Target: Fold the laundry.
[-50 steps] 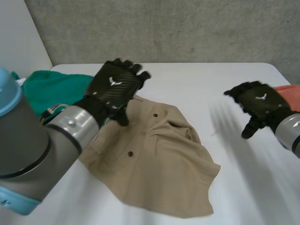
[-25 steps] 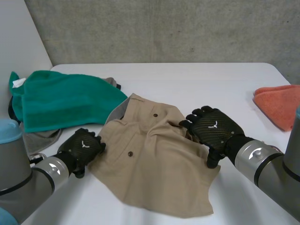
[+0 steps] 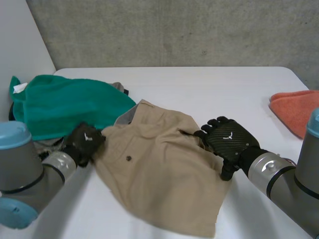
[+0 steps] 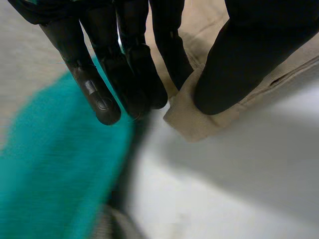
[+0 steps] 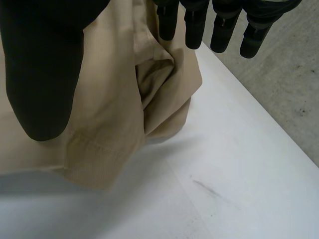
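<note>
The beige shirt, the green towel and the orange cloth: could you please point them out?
beige shirt [image 3: 159, 169], head view, its middle
green towel [image 3: 65, 107], head view, its middle
orange cloth [image 3: 298, 110], head view, its middle

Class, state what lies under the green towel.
A grey cloth peeks out from beneath the green towel at its edge. The rest of that cloth is covered.

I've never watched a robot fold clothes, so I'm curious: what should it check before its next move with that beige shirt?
1. Left hand pinches the beige shirt corner: ok, thumb against fingers.
2. Right hand grips the opposite edge: not ok, fingers straight, merely resting there.
3. Shirt lies flat: not ok, wrinkled, bunched near the right hand.
4. Green towel clear of the shirt: cannot tell, it lies close beside the left hand.
5. Orange cloth out of the way: ok, far off at the table edge.
</note>
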